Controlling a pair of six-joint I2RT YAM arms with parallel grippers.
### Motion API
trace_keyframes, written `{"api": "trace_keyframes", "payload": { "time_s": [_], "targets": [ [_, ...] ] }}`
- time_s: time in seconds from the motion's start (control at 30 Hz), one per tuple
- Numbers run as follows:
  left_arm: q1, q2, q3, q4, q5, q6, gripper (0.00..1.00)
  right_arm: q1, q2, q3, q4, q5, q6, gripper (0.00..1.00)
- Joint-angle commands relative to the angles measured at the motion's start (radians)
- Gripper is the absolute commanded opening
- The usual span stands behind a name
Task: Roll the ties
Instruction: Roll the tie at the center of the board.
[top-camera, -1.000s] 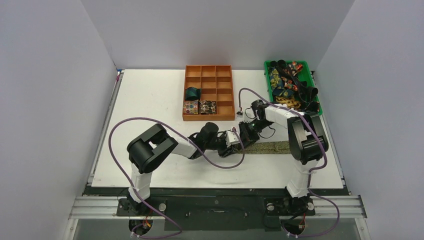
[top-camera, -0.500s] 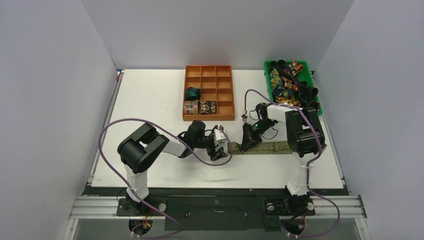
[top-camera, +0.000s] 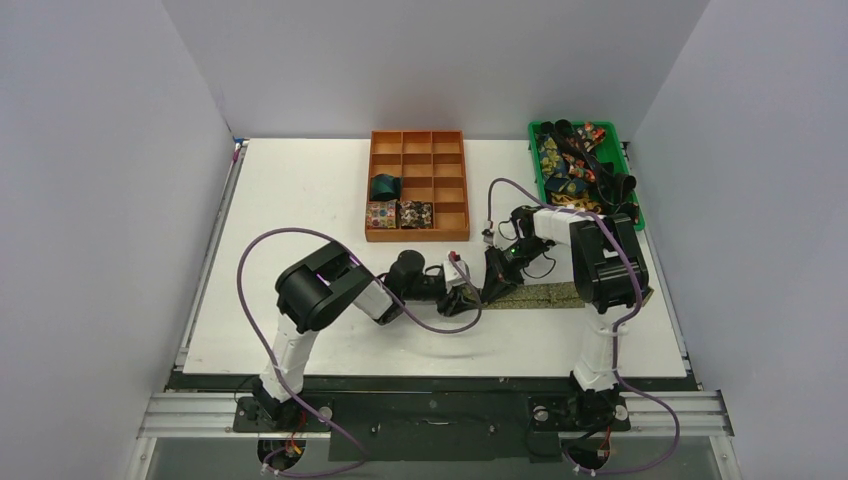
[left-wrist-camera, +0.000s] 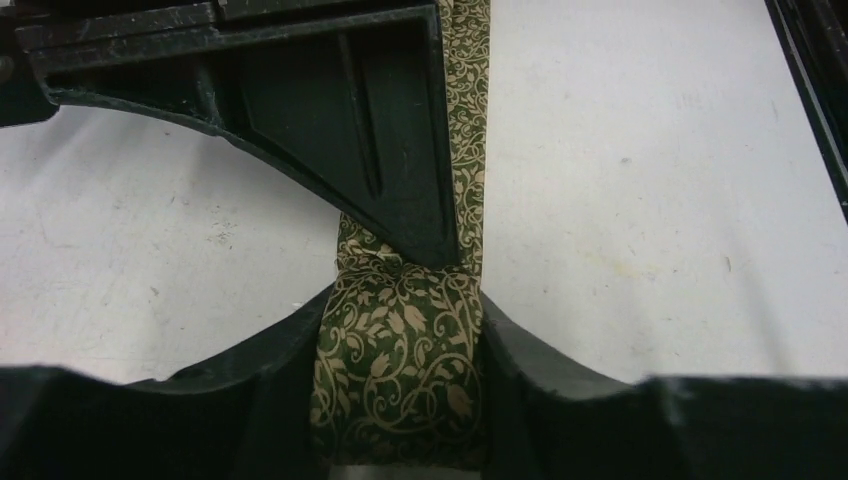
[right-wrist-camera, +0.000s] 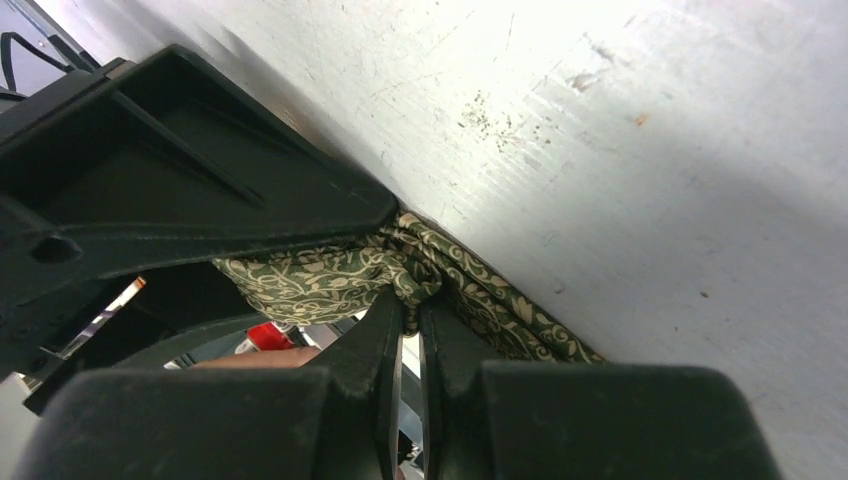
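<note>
— The olive-gold tie (top-camera: 540, 294): where do we see it?
— Flat on the white table (top-camera: 300, 200), running from the centre toward 3 o'clock. At its 9 o'clock end our left gripper (left-wrist-camera: 400, 320) is closing on the folded end between its fingers.
— And our right gripper (right-wrist-camera: 410, 300)?
— Just beside it, with its fingers almost pressed together, pinching a bunched fold of the same tie.

Both grippers, left (top-camera: 462, 297) and right (top-camera: 490, 290), met on one tie (top-camera: 545, 294) at mid-table, with no room between them. An orange divided box (top-camera: 418, 237) stood close behind and a green bin (top-camera: 536, 158) far right. Bare table (top-camera: 290, 190) lay open on the left, beyond a looping purple cable (top-camera: 272, 235).
</note>
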Motion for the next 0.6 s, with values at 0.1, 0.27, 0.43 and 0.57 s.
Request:
{"api": "trace_keyframes", "payload": {
  "time_s": [0.1, 0.27, 0.43, 0.57],
  "targets": [
    [-0.012, -0.038, -0.023, -0.284, -0.075, 0.127, 0.18, 0.019, -0.006, -0.023, 0.092, 0.176, -0.077, 0.03],
    [0.000, -0.125, -0.028, -0.622, -0.147, 0.235, 0.13, -0.013, -0.173, -0.019, 0.045, 0.121, -0.089, 0.34],
    [-0.014, -0.135, 0.018, -0.760, -0.178, 0.278, 0.13, 0.006, -0.263, -0.015, 0.049, -0.027, -0.020, 0.44],
    [-0.020, -0.125, 0.060, -0.812, -0.191, 0.284, 0.13, 0.065, -0.240, -0.036, 0.125, -0.061, 0.074, 0.45]
  ]
}}
